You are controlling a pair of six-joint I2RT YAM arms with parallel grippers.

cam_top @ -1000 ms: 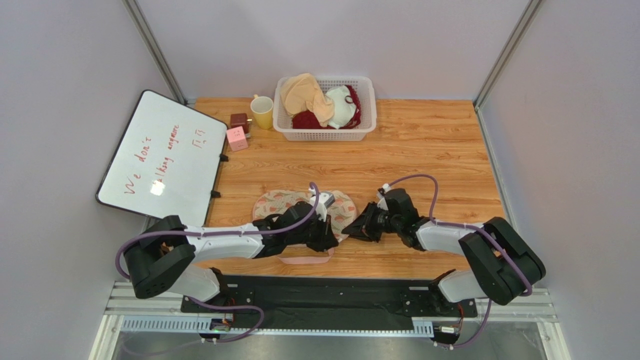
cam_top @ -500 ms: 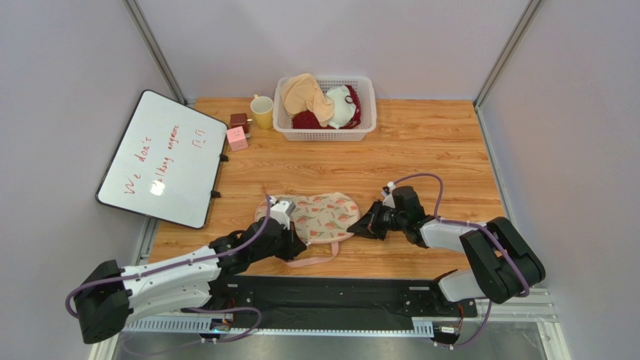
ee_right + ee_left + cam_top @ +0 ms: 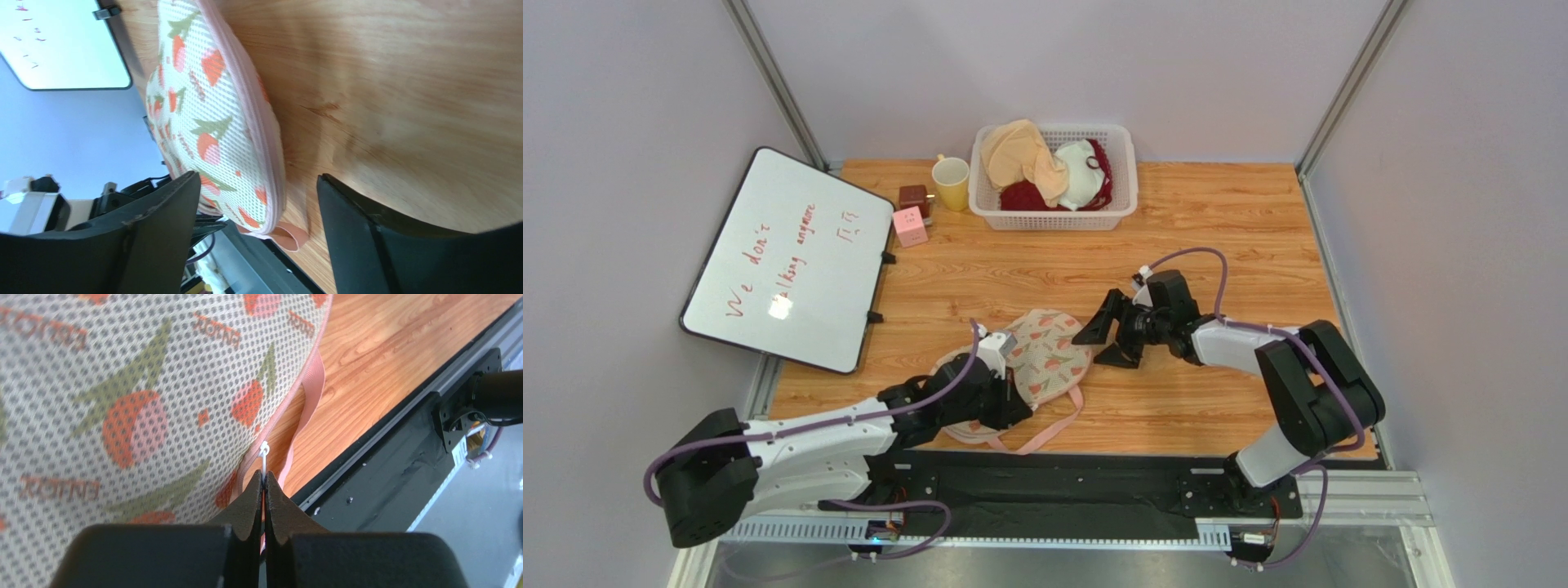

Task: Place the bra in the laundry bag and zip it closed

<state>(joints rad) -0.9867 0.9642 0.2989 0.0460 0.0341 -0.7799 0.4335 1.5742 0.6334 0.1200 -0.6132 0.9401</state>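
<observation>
The laundry bag [image 3: 1053,355], a cream pouch with red prints and pink zipper edging, lies tilted on the wooden table [image 3: 1234,245] near the front edge. My left gripper [image 3: 1004,398] is at its near left side. In the left wrist view the left gripper [image 3: 265,478] is shut on the thin white zipper pull [image 3: 264,454] at the edge of the bag [image 3: 123,386]. My right gripper [image 3: 1106,333] stands open just right of the bag, not touching it. In the right wrist view the right gripper [image 3: 258,179] frames the bag [image 3: 209,104]. The bra is hidden.
A white slatted basket [image 3: 1117,216] at the back holds a beige bra and a white and dark-red one. A yellow mug [image 3: 951,184], a brown cube [image 3: 916,199] and a pink cube [image 3: 909,226] stand beside it. A whiteboard [image 3: 787,257] overhangs the left edge. The bag's pink strap loop [image 3: 1044,435] trails toward the front rail.
My right gripper let go of the bag's right end, opened and moved toward the back of the table. My left gripper pulled left along the bag, which shifted left and turned.
</observation>
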